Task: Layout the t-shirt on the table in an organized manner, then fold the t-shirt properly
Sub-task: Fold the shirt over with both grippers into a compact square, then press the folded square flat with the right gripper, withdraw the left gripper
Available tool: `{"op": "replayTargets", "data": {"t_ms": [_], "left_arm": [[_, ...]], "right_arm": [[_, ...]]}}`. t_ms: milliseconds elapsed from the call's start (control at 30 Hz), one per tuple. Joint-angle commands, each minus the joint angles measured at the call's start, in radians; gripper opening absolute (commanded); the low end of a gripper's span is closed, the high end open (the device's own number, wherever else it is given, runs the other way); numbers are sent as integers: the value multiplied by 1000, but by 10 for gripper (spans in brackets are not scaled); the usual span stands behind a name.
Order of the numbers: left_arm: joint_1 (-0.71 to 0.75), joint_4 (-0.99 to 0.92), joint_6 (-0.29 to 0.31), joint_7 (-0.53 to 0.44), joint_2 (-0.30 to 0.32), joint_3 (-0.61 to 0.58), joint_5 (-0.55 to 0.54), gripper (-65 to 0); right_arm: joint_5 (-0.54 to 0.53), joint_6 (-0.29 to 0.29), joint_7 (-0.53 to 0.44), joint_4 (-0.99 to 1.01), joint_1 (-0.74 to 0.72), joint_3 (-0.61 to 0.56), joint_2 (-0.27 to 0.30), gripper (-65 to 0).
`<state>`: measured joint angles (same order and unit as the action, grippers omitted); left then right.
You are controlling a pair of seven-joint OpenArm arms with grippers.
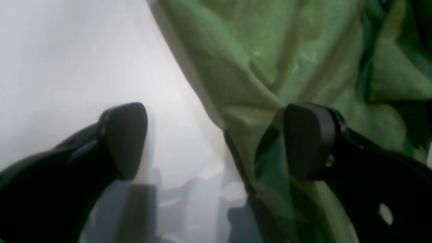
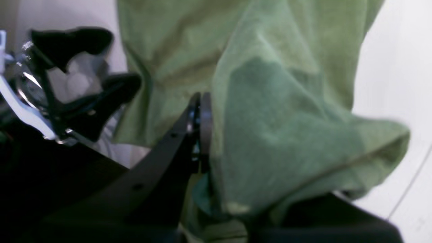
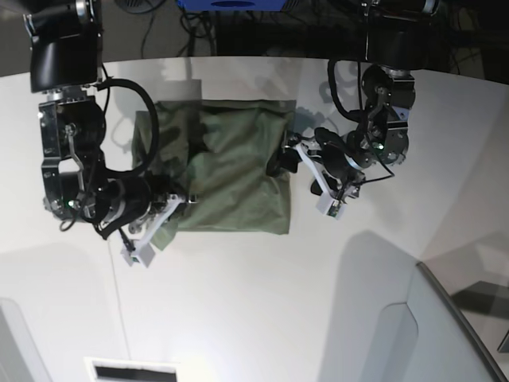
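Left wrist view: the left gripper [image 1: 216, 141] is seen close up with its two black fingers [image 1: 125, 138] spread wide apart, nothing between them. One finger is set over the bare white table [image 1: 67, 67], the other over the edge of the t-shirt [image 1: 270, 60], whose olive-green hem runs diagonally through the gap. Whether the finger on the cloth side touches the fabric cannot be told.

From the right wrist camera, the right gripper [image 2: 200, 118] is shown with its jaws pressed together, clamped on a fold of the t-shirt [image 2: 276, 118]; cloth is draped over and around the near finger and bunched towards the lower right. Beyond it, at the far side of the garment, the splayed fingers of the other arm can be made out.

Further off, in the base view, the t-shirt [image 3: 231, 167] is seen lying on the table [image 3: 262, 302] as a roughly rectangular, mostly flat shape between the two arms. The right gripper [image 3: 176, 200] is placed at its lower left corner, where the cloth is rumpled, and the left gripper [image 3: 285, 157] at its right edge
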<state>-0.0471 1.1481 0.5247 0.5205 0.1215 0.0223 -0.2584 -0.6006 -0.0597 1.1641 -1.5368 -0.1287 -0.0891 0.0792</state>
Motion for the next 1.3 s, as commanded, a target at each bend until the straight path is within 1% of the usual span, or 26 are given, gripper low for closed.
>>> {"op": "replayTargets", "data": {"t_ms": [0,300,500,600,667,767,867,1067,1167,1267], "left_arm": [[-7,10,-2,13,4,0,3,-25],[-7,10,-2,13,4,0,3,-25],[-7,10,-2,13,4,0,3,-25],[-7,10,-1,13,4,0,3,-25],[-7,10,-1,13,4,0,3,-25],[-7,11,-1,13,4,0,3,-25],[2,59,-1,13,5,3,3,-25],[28,149,-5,13,47,14,3,-25],[42,162,-5,13,85,15,1,-25],[79,191,-7,13,112,69,1,-25]], "right_arm": [[-18,-2,-6,-12,-22,2,-6,-648],[-18,-2,-14,69,-22,1,-45,-648],[-18,-2,-14,80,-36,1,-68,-648],[-18,-2,-14,121,-53,-1,-95,-648],[-18,-2,-16,161,-65,-4,-101,-648],[-18,-2,-49,189,-79,-57,-111,-648],[-18,-2,-63,197,-81,-80,-115,-648],[-18,-2,-65,218,-84,-77,-120,-648],[-18,-2,-65,218,-84,-76,-120,-648],[-22,5,-66,226,-84,-76,-121,-648]]}}
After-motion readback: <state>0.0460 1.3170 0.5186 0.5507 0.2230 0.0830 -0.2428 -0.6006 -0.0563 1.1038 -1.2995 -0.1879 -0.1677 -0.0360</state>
